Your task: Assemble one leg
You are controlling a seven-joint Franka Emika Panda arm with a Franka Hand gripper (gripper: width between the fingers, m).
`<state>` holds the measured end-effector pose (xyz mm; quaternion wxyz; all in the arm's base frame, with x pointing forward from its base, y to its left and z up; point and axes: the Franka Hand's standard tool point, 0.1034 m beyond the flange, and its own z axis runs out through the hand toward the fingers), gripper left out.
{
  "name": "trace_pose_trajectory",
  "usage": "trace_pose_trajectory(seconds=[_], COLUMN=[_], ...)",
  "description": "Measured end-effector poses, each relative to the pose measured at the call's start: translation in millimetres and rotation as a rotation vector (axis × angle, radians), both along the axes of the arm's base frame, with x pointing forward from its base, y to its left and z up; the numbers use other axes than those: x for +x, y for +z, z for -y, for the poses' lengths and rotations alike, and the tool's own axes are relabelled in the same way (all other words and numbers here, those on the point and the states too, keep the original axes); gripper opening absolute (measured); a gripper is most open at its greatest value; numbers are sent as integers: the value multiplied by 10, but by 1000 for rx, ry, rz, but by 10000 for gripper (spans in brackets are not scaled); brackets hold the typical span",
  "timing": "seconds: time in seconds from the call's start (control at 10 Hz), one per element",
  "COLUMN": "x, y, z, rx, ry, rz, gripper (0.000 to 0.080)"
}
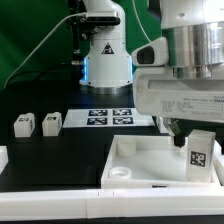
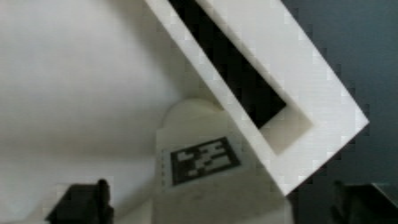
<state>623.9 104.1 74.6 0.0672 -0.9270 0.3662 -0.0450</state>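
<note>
One leg (image 2: pixel 201 150), a white block with a black-and-white tag, stands upright at a corner of the white tray-like tabletop (image 2: pixel 71 80). In the exterior view this leg (image 1: pixel 197 154) is at the tabletop's (image 1: pixel 140 160) right end. My gripper (image 1: pixel 193 138) is directly above it. In the wrist view my gripper (image 2: pixel 224 198) straddles the leg. The dark fingers (image 2: pixel 82 203) stand on either side, with a visible gap on one side, so the jaws look open. Two more legs (image 1: pixel 22 125) (image 1: pixel 50 123) stand on the table at the exterior view's left.
The marker board (image 1: pixel 110 117) lies behind the tabletop, in front of the robot base (image 1: pixel 105 60). A white border strip (image 1: pixel 60 198) runs along the front. The table surface is black.
</note>
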Motion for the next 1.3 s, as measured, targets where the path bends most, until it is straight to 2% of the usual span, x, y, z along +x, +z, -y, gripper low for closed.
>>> trace_pose_trajectory(seconds=[0.3, 0.4, 1.3], x=[39, 44, 36], y=[172, 187, 165], z=[-13, -15, -13], rx=[6, 7, 6], ry=[17, 18, 18], rz=[24, 27, 23], gripper=[646, 649, 649])
